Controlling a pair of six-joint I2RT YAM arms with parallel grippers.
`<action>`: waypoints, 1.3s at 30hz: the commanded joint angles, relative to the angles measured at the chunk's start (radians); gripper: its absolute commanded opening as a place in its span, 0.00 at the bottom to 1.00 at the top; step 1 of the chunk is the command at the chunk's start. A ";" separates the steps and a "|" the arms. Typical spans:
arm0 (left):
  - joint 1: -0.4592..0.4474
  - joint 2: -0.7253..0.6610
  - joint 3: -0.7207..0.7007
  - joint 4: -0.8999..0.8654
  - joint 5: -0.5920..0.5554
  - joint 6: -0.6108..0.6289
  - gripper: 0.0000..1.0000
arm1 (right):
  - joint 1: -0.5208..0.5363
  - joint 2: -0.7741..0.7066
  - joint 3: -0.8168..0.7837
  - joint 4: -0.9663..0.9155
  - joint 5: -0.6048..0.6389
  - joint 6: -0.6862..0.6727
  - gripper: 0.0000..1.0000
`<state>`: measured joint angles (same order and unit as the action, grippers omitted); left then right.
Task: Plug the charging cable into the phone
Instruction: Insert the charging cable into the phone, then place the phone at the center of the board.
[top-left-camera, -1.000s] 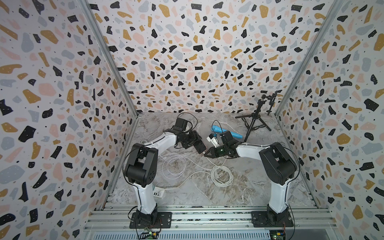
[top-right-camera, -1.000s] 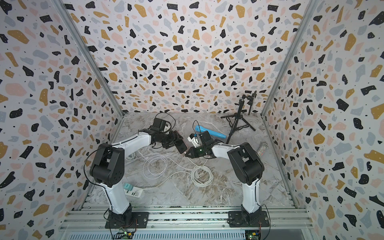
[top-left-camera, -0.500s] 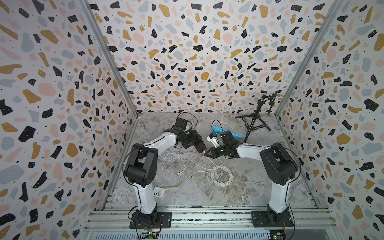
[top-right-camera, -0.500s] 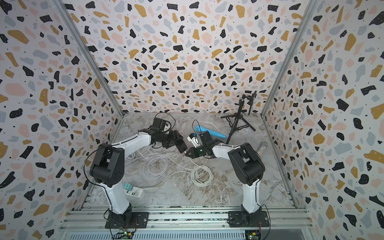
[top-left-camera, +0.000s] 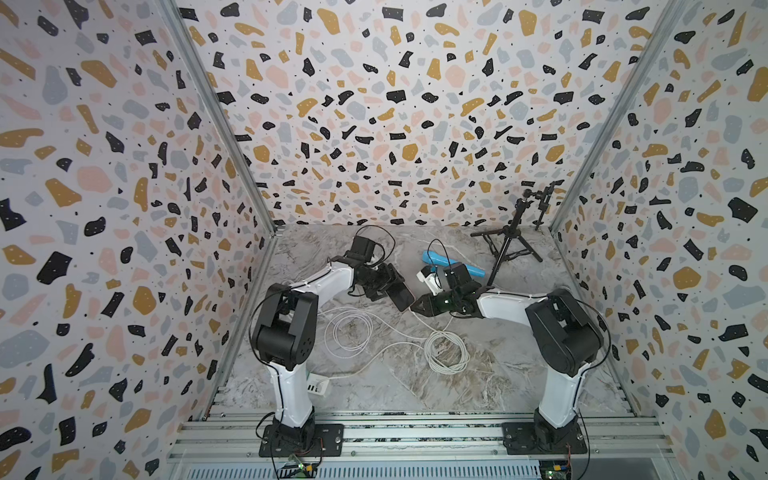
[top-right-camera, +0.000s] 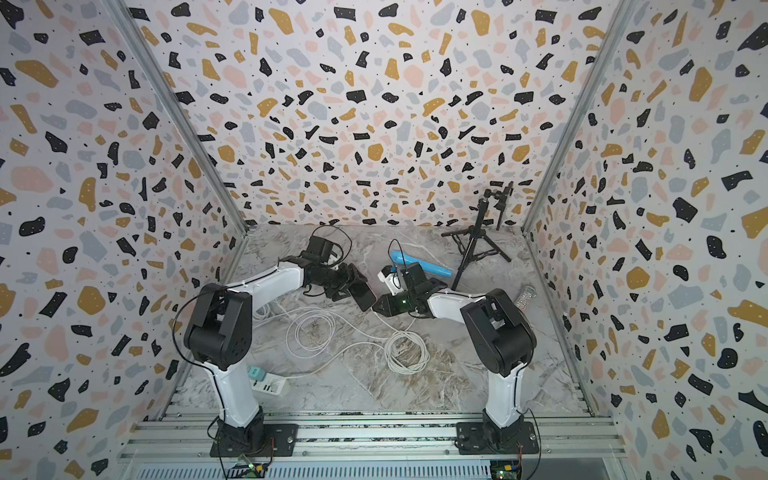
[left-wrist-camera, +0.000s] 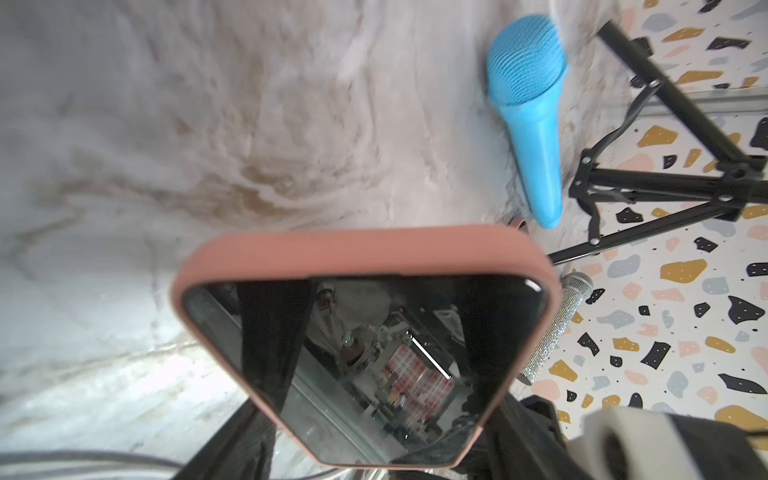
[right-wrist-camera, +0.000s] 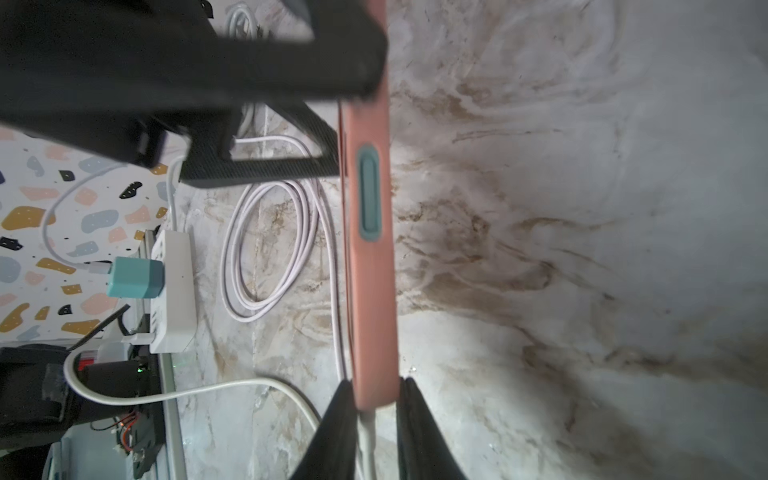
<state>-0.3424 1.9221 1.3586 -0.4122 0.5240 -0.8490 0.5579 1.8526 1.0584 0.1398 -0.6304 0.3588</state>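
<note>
Marble-patterned table (top-left-camera: 415, 386) inside speckled walls, seen from above, two robot arms bolted along the front edge.

Near the front left corner: white power strip (top-right-camera: 270, 383) with a teal charger (top-right-camera: 256, 372) plugged in. Running from it across the middle of the table: white charging cable (top-left-camera: 349, 332), lying in two loose coils.

Left of the table's centre: left gripper (top-left-camera: 390, 289), clamped across a phone (top-left-camera: 401, 296) in a salmon-pink case and holding it off the table, tilted, with the dark screen (left-wrist-camera: 361, 332) facing the left wrist camera.

Just beside it, at the centre: right gripper (top-left-camera: 419, 307), tip to tip with the phone's lower end. Seen from the right wrist: phone (right-wrist-camera: 370, 270) edge-on, its end sitting between the two black fingertips (right-wrist-camera: 345, 399) of the right gripper (right-wrist-camera: 375, 380). Jaws parted, wider than the white cable plug (right-wrist-camera: 365, 436) running between them up to the phone's end. Impossible to tell whether the plug is fully seated.

Towards the back right corner: blue microphone (top-left-camera: 453, 264) lying flat, then a black tripod (top-left-camera: 509, 245) standing. Near the right edge: a glittery silver microphone (top-right-camera: 525, 297) lying on the table.
</note>
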 joint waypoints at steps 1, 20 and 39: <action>0.004 0.003 0.053 -0.076 0.047 0.005 0.33 | -0.007 -0.103 -0.023 0.015 0.036 0.005 0.37; 0.004 0.205 0.286 -0.332 -0.197 0.128 0.46 | -0.008 -0.603 -0.204 -0.307 0.898 -0.115 1.00; 0.014 0.051 0.292 -0.206 -0.218 0.453 0.91 | -0.167 -0.719 -0.342 -0.105 1.078 -0.270 1.00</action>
<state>-0.3355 2.0567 1.6646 -0.6819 0.3054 -0.5186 0.4229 1.1496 0.7418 -0.0647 0.4419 0.1604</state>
